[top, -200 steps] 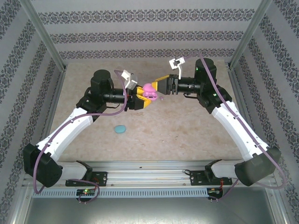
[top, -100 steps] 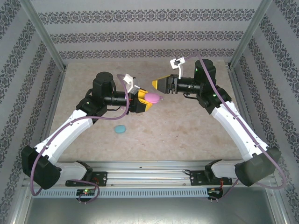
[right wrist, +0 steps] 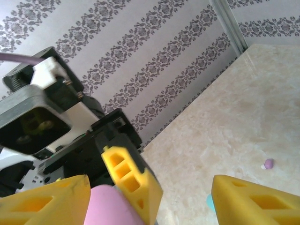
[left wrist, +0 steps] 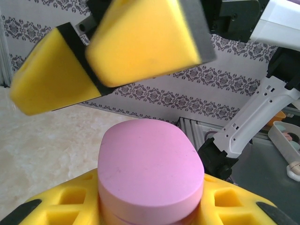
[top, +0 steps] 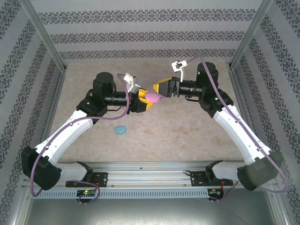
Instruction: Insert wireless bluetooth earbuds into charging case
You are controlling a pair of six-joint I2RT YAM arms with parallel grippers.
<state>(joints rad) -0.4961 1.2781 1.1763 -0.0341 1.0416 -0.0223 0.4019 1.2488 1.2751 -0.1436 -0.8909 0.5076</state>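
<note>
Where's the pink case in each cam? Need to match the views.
Top external: pink case at picture centre, where the two arms meet.
Left wrist: bottom centre, large and close.
Right wrist: bottom edge, left of centre.
Shared landmark: the left gripper's yellow fingers clamped on it, seen beside the case in every view.

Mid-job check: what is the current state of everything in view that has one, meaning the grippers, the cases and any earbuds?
left gripper: shut on the pink case, raised off the table.
pink case: lid closed, clamped in the left gripper.
right gripper: open, holding nothing, right next to the pink case.
cyan case: lying loose on the table, looks closed.
purple earbud: loose on the table, not in a case.
</note>
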